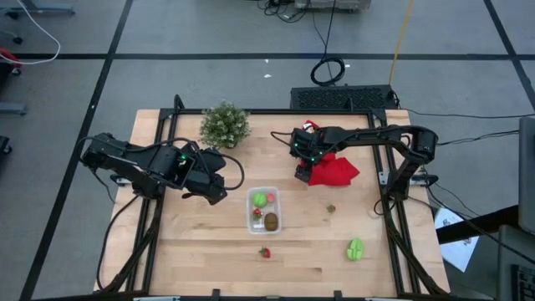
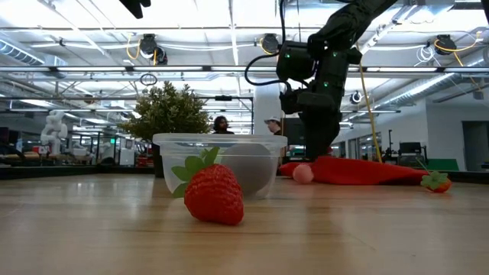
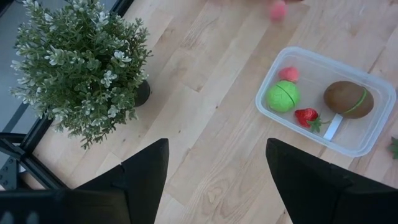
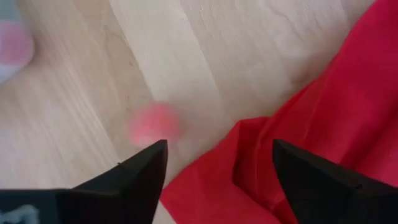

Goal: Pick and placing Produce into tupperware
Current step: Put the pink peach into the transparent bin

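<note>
The clear tupperware (image 1: 251, 219) sits mid-table and holds a green piece (image 3: 283, 96), a brown oval (image 3: 348, 98), a strawberry (image 3: 306, 116) and a small pink piece (image 3: 288, 73). Another small pink piece (image 4: 155, 124) lies on the wood at the edge of the red cloth (image 4: 323, 112). My right gripper (image 4: 221, 146) stands open just above it, pointing down, and touches nothing. My left gripper (image 3: 217, 146) hangs open over bare wood between the plant and the tub. Loose on the table lie two strawberries (image 1: 265, 252) and a green piece (image 1: 355, 248).
A bushy potted plant (image 1: 224, 125) stands at the far left of the table, close to my left arm. The red cloth (image 1: 336, 170) lies bunched to the right of my right gripper. A small strawberry lies right of the tub. Bare wood runs along the near edge.
</note>
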You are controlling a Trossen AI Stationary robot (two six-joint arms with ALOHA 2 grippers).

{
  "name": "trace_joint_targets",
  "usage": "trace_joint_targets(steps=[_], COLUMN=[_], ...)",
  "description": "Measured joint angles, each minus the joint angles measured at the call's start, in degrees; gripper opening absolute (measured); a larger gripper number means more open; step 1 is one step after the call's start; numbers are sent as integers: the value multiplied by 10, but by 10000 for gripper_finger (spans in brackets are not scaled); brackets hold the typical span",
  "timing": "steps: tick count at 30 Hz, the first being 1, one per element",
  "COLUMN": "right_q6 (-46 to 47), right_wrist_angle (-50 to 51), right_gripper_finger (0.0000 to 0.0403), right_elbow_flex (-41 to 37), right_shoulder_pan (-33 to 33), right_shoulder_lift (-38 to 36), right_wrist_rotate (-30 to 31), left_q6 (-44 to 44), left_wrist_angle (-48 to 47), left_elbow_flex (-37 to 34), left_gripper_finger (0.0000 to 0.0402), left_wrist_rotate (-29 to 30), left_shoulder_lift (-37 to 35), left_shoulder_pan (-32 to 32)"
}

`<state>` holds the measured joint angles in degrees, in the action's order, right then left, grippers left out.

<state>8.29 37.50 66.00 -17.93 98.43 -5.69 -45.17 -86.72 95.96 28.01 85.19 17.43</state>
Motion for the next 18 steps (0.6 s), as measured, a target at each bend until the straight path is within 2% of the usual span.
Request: trace_joint_targets(steps=[6,18], right_q6=[4,15], right_wrist_angle=[0,-20], right_gripper_finger=[310,313], right_elbow_flex=[0,0], right_shoulder_pan=[3,46], right_shoulder_lift=[0,0], right_wrist_rotate=[-1,-3], left_q6=[0,0], left_wrist_angle=[0,0], left_elbow_flex=[0,0], left_gripper_finger=[274,274], left_wrist_rotate=[0,0], left_shoulder_lift=[0,0], left_shoulder_pan=[0,0])
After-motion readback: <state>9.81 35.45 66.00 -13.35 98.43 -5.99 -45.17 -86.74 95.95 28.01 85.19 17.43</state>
